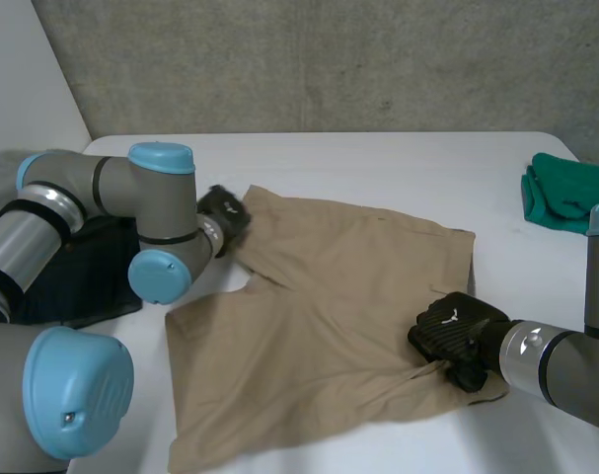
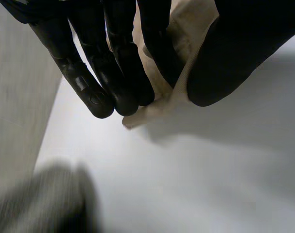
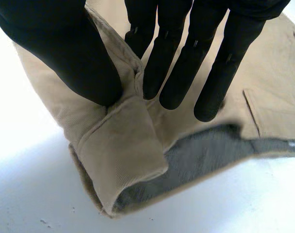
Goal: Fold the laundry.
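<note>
Tan shorts (image 1: 319, 316) lie spread on the white table (image 1: 378, 168). My left hand (image 1: 223, 212) is at their far left corner. In the left wrist view its fingers (image 2: 123, 73) and thumb pinch a bit of the tan cloth (image 2: 186, 29) between them, just above the table. My right hand (image 1: 452, 331) rests on the near right corner of the shorts. In the right wrist view its thumb (image 3: 64, 53) and fingers pinch a turned-over edge of the shorts (image 3: 123, 150), whose grey lining shows.
A green cloth (image 1: 565, 193) lies bunched at the table's right edge. A dark cloth (image 1: 82, 276) sits at the left under my left arm. A concrete wall stands behind the table.
</note>
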